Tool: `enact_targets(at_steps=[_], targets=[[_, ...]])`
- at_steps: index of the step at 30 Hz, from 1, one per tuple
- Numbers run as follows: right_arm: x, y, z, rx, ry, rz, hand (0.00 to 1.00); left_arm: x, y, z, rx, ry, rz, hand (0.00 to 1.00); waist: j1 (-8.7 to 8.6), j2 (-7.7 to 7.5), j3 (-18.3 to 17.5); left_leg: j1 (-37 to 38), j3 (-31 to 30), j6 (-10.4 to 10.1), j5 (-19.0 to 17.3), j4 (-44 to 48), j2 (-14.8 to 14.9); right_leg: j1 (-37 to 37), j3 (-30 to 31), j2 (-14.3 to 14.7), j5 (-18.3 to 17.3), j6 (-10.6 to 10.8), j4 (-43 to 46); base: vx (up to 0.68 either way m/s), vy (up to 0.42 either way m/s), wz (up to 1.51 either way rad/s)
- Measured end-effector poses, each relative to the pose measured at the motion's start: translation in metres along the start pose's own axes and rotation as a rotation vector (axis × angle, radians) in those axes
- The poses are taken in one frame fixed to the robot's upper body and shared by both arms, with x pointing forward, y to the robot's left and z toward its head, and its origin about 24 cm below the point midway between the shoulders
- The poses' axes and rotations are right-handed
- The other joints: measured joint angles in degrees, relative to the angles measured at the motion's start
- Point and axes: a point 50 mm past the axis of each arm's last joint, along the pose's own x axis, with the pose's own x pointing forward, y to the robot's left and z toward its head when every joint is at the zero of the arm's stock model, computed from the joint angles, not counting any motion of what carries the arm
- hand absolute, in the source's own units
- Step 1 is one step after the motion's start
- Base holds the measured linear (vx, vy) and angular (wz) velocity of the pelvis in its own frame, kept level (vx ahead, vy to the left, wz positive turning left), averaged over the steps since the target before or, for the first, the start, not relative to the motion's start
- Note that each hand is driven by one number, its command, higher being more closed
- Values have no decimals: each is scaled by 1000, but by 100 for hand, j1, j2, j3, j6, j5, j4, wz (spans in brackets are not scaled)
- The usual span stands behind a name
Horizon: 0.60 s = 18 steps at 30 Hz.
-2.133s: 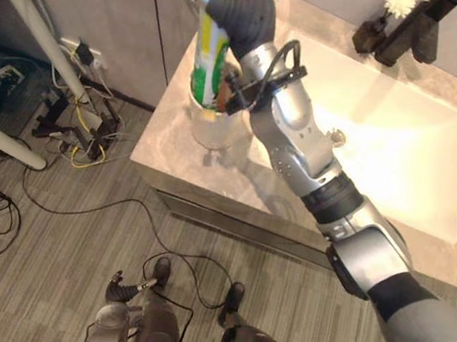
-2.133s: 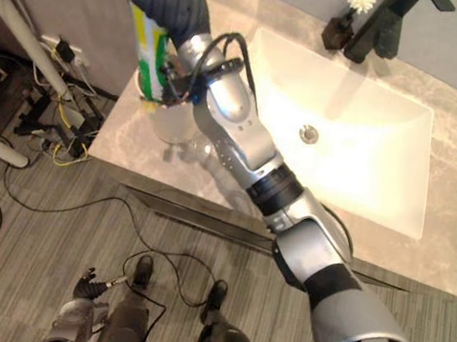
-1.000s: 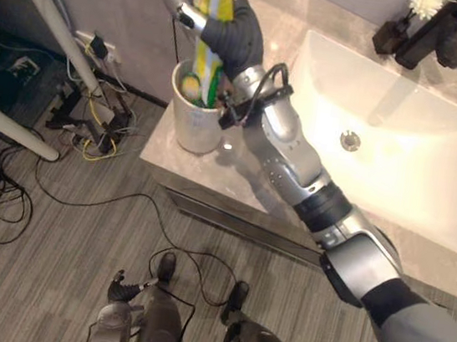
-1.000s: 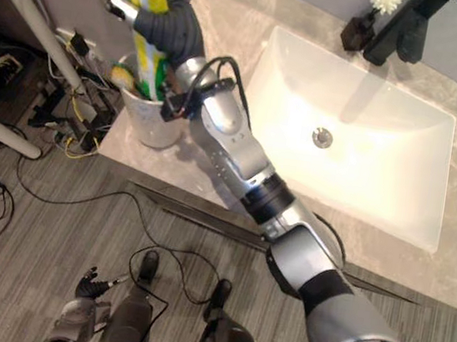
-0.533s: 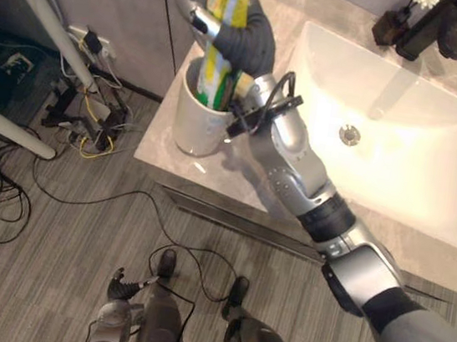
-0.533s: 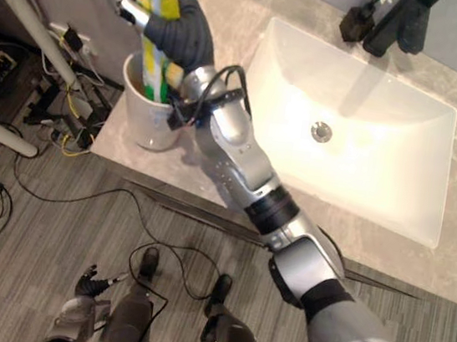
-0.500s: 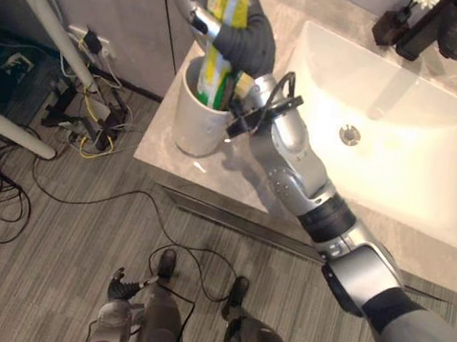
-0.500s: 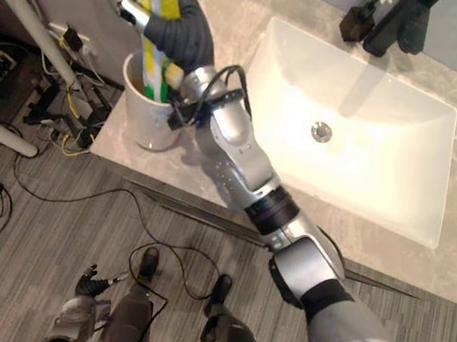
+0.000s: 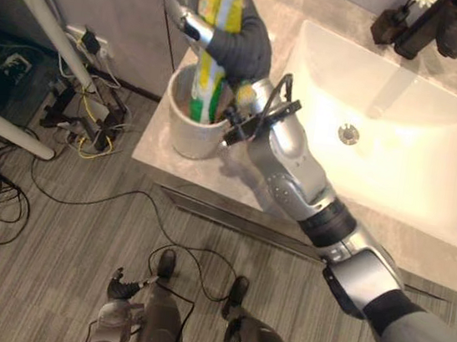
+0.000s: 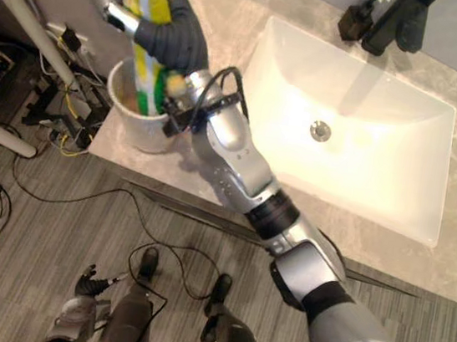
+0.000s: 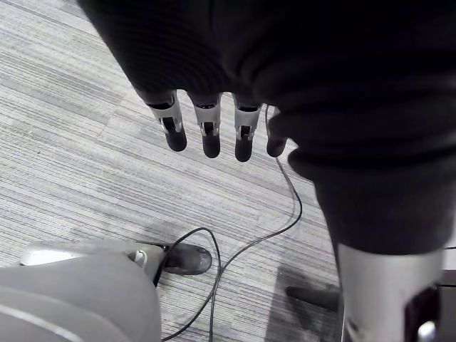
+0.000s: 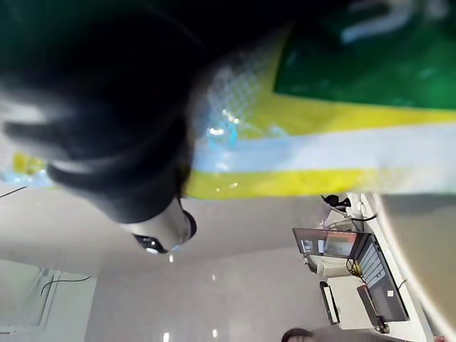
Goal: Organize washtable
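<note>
Reaching out past the left end of the sink point(image 9: 398, 160), the right arm stretched long across the counter point(image 9: 236, 176) corner, and the right hand point(image 9: 239, 42) was wrapped tight round a yellow, green and white tube point(image 9: 204, 92). That tube stood nearly upright, its lower end down inside the white cup point(image 9: 184, 136) left of the sink. The left hand point(image 11: 209, 128) hung low over the floor, fingers loose and straight, holding nothing.

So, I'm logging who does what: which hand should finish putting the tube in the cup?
Right. The right hand grips the tube, its lower end inside the cup; the left hand hangs open over the floor.
</note>
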Motion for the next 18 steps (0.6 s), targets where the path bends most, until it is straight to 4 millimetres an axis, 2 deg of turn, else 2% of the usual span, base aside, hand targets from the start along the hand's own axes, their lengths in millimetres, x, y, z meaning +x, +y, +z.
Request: enact_targets(at_steps=[5, 12, 18], targets=[[1, 9, 3, -5, -20, 39, 100, 0, 0, 0, 2, 0, -1, 0, -82, -3, 0, 2, 1, 0, 0, 0, 0, 0, 3, 0, 0, 0, 6, 0, 0, 0], [0, 17, -1, -8, -4, 79, 100, 0, -2, 1, 14, -6, -9, 0, -91, -3, 0, 21, 33, 0, 0, 0, 7, 0, 31, 11, 0, 0, 15, 0, 0, -1], [0, 24, 4, 0, -27, 108, 100, 0, -2, 1, 14, -6, -9, 0, -88, -4, 0, 21, 32, 0, -1, 0, 6, -1, 29, 19, 0, 0, 22, 0, 0, 0]])
